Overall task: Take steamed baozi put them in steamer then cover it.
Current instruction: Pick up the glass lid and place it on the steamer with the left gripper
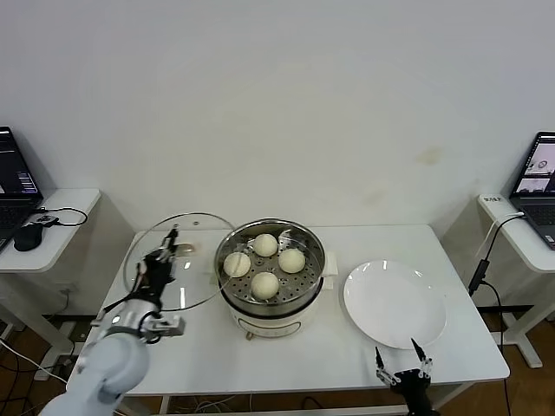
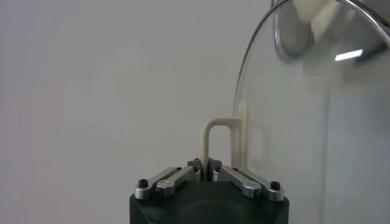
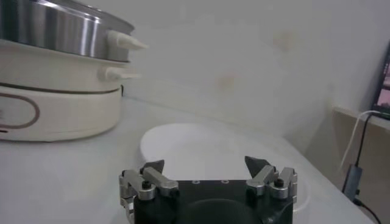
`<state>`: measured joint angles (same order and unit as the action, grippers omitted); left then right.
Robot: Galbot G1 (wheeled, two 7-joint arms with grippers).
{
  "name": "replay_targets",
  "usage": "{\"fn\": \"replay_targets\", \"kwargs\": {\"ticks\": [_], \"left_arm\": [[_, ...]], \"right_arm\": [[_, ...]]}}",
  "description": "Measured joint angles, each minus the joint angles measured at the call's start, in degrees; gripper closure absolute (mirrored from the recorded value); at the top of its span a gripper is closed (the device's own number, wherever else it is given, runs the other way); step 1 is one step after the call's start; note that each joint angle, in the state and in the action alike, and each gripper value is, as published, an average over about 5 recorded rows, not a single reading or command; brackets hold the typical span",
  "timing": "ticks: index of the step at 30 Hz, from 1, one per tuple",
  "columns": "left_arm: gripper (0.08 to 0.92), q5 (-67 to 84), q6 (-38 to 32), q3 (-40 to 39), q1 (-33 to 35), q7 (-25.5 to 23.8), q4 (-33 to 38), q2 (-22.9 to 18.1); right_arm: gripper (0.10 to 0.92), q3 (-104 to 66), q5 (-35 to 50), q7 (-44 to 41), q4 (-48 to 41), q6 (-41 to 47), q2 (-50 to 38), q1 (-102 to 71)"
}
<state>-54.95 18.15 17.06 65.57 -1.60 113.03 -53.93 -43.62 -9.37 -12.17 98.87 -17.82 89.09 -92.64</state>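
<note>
No words or numbers are showing clearly enough to read; the laptop screens (image 1: 17, 173) are glowing, but too small.

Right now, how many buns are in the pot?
4, all on the tray inside the steamer: one bun at the back, one on the left, one on the right, one at the front. None look hidden.

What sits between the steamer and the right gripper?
The empty white plate lies between the steamer and the right gripper, on the table; the head view shows it best, the right wrist view too.
</note>
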Motion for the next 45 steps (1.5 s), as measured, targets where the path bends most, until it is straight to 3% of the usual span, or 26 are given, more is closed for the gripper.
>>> {"fn": "replay_targets", "kwargs": {"ticks": [14, 26, 45], "left_arm": [[0.863, -13.0, 7.0, -14.5, -11.8, -10.3, -2.7, -9.9], [0.863, -19.4, 8.3, -19.8, -14.9, -13.2, -7.4, -18.5], [0.863, -21.4, 8.1, -20.1, -15.4, -14.0, -11.5, -22.8]], "right_arm": [[0.202, 2.1, -6.0, 2.3, -1.1, -0.5, 1.0, 0.6], [0.203, 2.8, -7.5, 2.8, -2.5, -0.9, 1.2, 1.0], [0.203, 3.9, -8.3, 2.8, -3.5, -1.3, 1.2, 0.6]]}}
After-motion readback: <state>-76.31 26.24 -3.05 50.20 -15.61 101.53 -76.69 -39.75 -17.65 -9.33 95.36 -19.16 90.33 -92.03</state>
